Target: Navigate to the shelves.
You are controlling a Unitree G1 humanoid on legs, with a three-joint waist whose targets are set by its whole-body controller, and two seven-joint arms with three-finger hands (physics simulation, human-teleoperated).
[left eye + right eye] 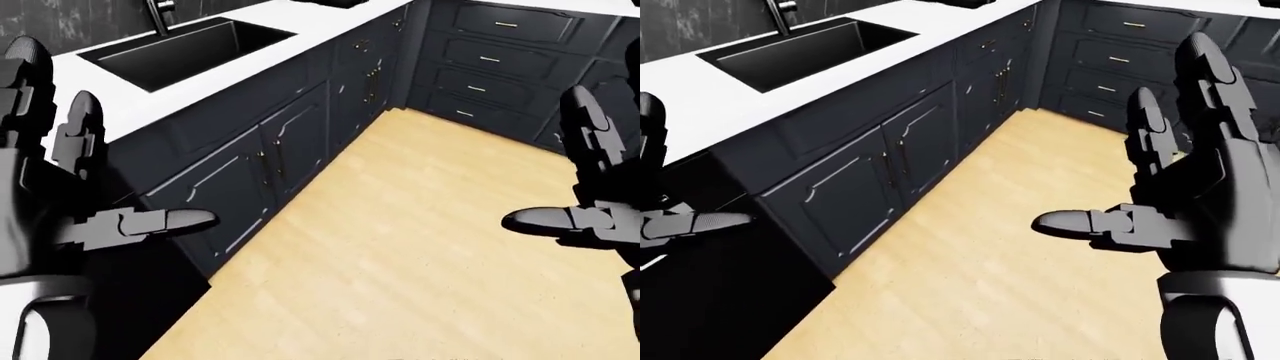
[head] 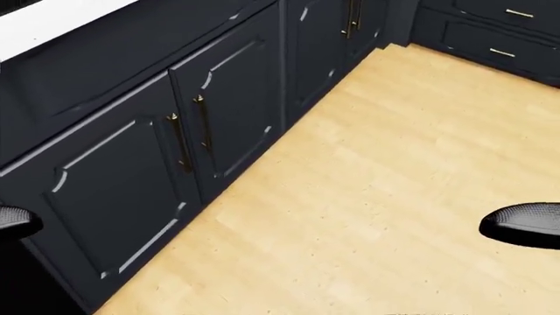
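Note:
No shelves show in any view. My left hand (image 1: 90,172) is raised at the left of the left-eye view, fingers spread and empty. My right hand (image 1: 1160,172) is raised at the right of the right-eye view, fingers spread and empty. In the head view only one fingertip of each hand shows, at the left edge (image 2: 13,220) and at the right edge (image 2: 525,223). Both hands hang above the wooden floor (image 1: 420,247).
A white counter (image 1: 120,97) with a black sink (image 1: 185,49) and a faucet (image 1: 158,15) runs along the left. Dark cabinet doors (image 2: 175,144) stand below it. Dark drawers (image 1: 500,60) line the top right, meeting the counter at a corner.

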